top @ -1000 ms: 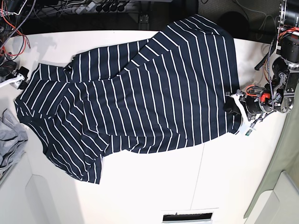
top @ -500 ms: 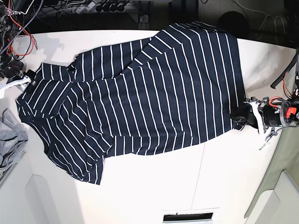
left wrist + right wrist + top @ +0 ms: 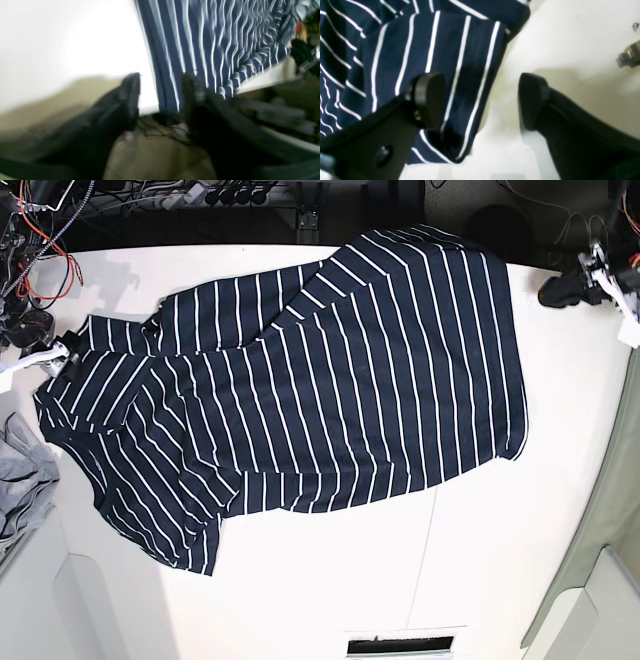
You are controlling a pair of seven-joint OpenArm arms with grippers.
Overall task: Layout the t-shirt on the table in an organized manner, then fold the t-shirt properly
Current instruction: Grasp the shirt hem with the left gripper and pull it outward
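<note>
Two grippers released: right gripper (image 3: 482, 100) spread over t-shirt (image 3: 300, 390) sleeve edge on table (image 3: 480, 560), left gripper (image 3: 160, 100) parted, off the hem. No legible writing.

white table (image 3: 480, 560), striped t-shirt (image 3: 330, 380) spread flat

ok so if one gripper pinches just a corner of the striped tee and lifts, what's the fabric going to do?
Probably floppy: the t-shirt lies in soft folds and creases, so a lifted corner would likely drape and drag the rest. Likely light, since thin layers overlap flat near the sleeve. On the smooth white table it may slide rather than stay put, so a second hold seems wise.
</note>
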